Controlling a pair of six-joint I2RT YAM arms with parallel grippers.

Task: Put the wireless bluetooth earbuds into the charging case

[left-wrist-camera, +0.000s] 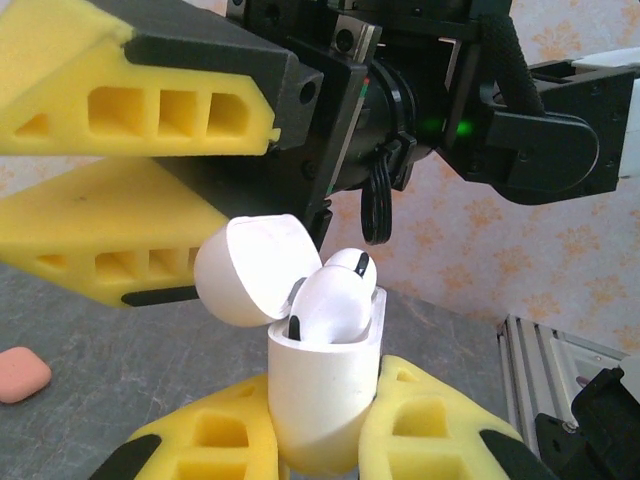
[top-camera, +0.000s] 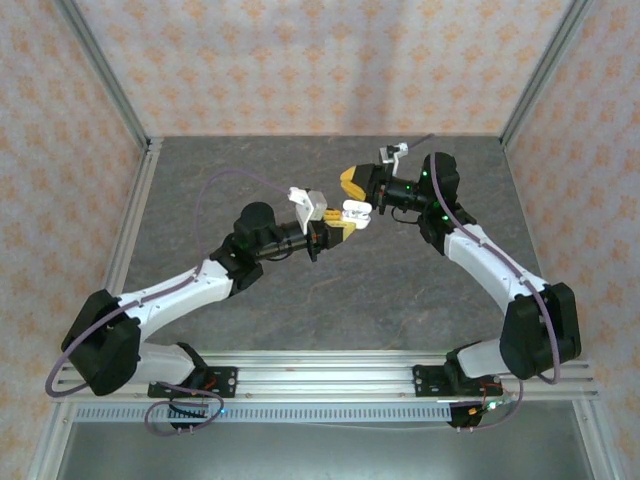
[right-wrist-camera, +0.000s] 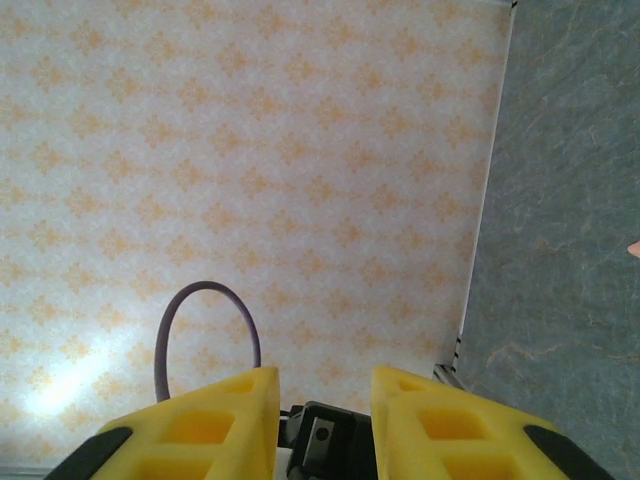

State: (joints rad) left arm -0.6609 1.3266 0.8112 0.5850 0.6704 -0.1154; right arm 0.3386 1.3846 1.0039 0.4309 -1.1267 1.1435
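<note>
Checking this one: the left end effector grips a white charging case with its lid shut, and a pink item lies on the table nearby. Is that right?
Not quite: the lid is open, not shut. The left wrist view shows it flipped back, with white earbuds sitting in the white charging case. The rest holds: the left end effector grips the case, and the pink item lies on the table.

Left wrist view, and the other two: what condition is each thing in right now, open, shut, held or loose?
White rounded plastic charging case: lid open, upright, gripped.
White earbuds: resting in the case, tops showing.
Left gripper: shut on the case.
Right gripper: open, empty, near the lid.
Coral-pink rounded piece: loose on the grey table.
</note>
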